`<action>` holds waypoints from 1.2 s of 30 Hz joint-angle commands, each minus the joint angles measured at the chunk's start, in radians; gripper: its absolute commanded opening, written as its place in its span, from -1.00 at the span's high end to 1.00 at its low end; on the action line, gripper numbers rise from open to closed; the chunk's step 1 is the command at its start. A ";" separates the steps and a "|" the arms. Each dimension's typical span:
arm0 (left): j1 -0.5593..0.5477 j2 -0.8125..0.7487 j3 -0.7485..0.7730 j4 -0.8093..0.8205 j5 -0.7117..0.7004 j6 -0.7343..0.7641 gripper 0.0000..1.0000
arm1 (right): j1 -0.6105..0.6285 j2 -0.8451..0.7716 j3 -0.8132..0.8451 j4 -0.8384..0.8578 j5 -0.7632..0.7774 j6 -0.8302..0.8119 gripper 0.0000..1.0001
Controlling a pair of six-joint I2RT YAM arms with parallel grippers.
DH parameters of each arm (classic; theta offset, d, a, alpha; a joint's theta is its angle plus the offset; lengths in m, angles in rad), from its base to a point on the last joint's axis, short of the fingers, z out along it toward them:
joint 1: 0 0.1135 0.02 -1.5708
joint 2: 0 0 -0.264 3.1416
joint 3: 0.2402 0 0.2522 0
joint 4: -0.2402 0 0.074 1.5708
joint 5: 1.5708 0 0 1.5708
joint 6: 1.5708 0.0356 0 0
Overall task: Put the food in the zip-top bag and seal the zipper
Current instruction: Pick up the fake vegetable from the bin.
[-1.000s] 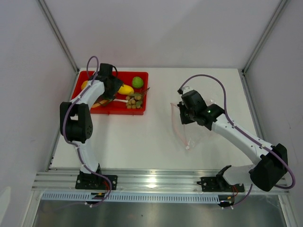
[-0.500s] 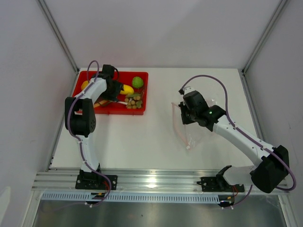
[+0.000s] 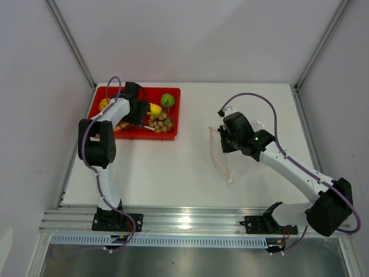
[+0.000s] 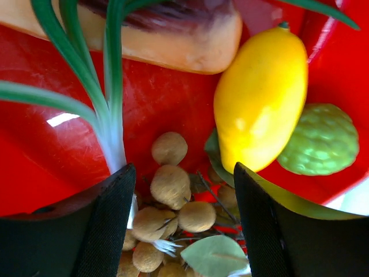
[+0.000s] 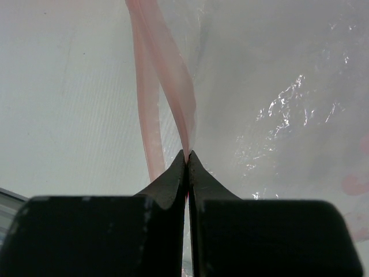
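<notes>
The food lies in a red tray (image 3: 173, 91) at the far left: a brown nut cluster (image 3: 160, 123) (image 4: 173, 202), a yellow lemon (image 3: 153, 108) (image 4: 262, 104), a green lime (image 3: 168, 100) (image 4: 323, 140), an orange piece (image 4: 173, 46) and a green-leaved vegetable (image 4: 106, 109). My left gripper (image 3: 140, 117) (image 4: 183, 231) is open, its jaws on either side of the nut cluster. The clear zip-top bag (image 3: 242, 158) (image 5: 277, 98) lies right of centre. My right gripper (image 3: 221, 142) (image 5: 187, 154) is shut on its pink zipper (image 3: 217, 154) (image 5: 167, 75).
White walls with metal posts close in the table at the left, back and right. An aluminium rail (image 3: 190, 219) runs along the near edge with both arm bases on it.
My left gripper has shifted over the tray toward the nut cluster, and the cluster has moved a little. The right gripper has stayed still, holding the zipper.
</notes>
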 commanded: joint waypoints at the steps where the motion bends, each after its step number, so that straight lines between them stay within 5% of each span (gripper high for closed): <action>1: 0.008 -0.125 -0.005 0.008 -0.055 0.042 -0.43 | -0.005 -0.029 -0.003 0.033 -0.007 -0.007 1.00; 22: 0.008 -0.100 -0.013 -0.173 -0.047 -0.010 -0.61 | -0.005 -0.040 -0.014 0.024 -0.018 0.005 1.00; 36: 0.008 -0.012 0.041 -0.147 -0.032 -0.029 -0.35 | -0.005 -0.052 -0.023 0.030 -0.018 -0.001 1.00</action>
